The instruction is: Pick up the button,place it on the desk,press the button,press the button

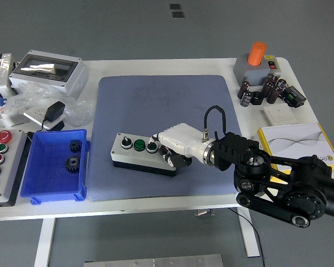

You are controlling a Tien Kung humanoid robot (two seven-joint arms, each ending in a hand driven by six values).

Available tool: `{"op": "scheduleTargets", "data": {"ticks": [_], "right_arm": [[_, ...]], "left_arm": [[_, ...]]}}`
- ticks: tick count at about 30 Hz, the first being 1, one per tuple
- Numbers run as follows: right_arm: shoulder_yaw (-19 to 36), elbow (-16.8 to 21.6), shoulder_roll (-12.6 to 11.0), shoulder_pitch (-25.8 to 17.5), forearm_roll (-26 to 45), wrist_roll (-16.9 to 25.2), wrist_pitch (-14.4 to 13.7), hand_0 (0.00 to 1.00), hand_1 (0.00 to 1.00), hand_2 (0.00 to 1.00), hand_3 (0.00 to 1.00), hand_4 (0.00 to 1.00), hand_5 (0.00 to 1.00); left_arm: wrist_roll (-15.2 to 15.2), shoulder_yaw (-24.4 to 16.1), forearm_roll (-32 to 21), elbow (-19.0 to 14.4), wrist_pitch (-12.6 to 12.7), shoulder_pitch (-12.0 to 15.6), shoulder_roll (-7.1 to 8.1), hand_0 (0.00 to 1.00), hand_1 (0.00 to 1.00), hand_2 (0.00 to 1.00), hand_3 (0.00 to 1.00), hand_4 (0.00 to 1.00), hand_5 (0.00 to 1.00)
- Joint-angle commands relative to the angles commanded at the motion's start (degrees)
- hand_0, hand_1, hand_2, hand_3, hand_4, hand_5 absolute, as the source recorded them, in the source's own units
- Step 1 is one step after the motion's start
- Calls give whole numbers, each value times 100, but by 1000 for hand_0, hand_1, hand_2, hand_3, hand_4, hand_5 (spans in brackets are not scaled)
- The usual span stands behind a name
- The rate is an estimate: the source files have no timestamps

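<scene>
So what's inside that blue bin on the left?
Two small dark gears lie in the blue bin, one behind the other. Nothing covers them; the rest of its floor looks bare.

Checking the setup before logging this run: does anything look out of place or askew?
Nothing stands out. The button box lies flat on the blue mat, slightly angled, with the right hand over its right end. Two gears sit in the blue bin.
</scene>
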Motion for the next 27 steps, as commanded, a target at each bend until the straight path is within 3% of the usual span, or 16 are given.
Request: {"op": "scheduleTargets", "data": {"ticks": [21,27], "right_arm": [[93,-75,-28,-74,228,167,-118,118,125,161,699,175,24],[298,61,-95,-93,372,362,-270,117,121,160,698,176,24]], "left_arm": [[-4,-12,11,0,-8,19,-13,745,766,607,566,580,73],[-2,-22,17,0,-6,30,-17,745,766,608,566,580,73]]}}
